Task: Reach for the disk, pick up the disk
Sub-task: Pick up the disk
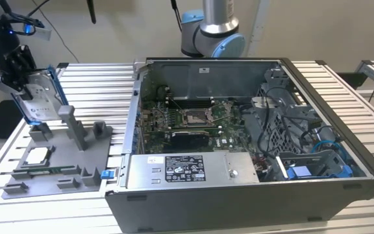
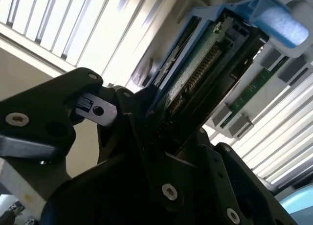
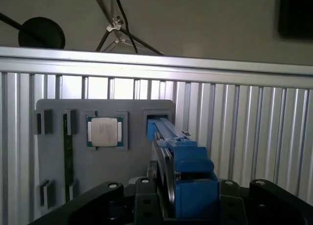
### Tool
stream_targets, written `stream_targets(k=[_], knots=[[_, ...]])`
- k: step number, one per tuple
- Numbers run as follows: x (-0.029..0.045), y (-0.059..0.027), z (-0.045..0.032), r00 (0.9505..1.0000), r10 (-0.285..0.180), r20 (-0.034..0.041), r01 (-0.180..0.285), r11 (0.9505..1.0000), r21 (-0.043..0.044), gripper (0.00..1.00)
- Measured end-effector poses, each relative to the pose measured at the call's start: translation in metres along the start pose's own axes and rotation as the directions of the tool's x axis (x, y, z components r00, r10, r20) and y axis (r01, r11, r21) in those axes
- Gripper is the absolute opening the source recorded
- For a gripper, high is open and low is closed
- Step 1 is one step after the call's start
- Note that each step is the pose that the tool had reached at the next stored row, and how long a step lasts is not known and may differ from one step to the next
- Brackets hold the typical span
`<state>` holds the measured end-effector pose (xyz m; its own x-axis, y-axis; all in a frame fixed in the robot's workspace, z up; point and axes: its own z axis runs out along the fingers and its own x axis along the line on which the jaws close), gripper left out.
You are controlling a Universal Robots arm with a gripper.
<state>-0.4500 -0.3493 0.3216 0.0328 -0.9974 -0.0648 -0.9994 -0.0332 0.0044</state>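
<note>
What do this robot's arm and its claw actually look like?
The arm is a smooth silver-grey tube, and its rounded joints carry light blue caps. Black cables loop near its dark wrist end. The gripper is black and blocky. In the second wrist view it is built from flat plates fastened with small silver screws.

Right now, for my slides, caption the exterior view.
Gripper clamps the flat silver-grey hard drive in its blue plastic caddy, tilted over a grey moulded tray.
</note>
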Motion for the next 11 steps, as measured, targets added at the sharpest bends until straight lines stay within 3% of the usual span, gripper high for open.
stream_targets(k=[11], knots=[[-0.0020,0.0002,-0.0314,1.0000,0.000,0.0000,0.000,1.0000,-0.0001,0.00]])
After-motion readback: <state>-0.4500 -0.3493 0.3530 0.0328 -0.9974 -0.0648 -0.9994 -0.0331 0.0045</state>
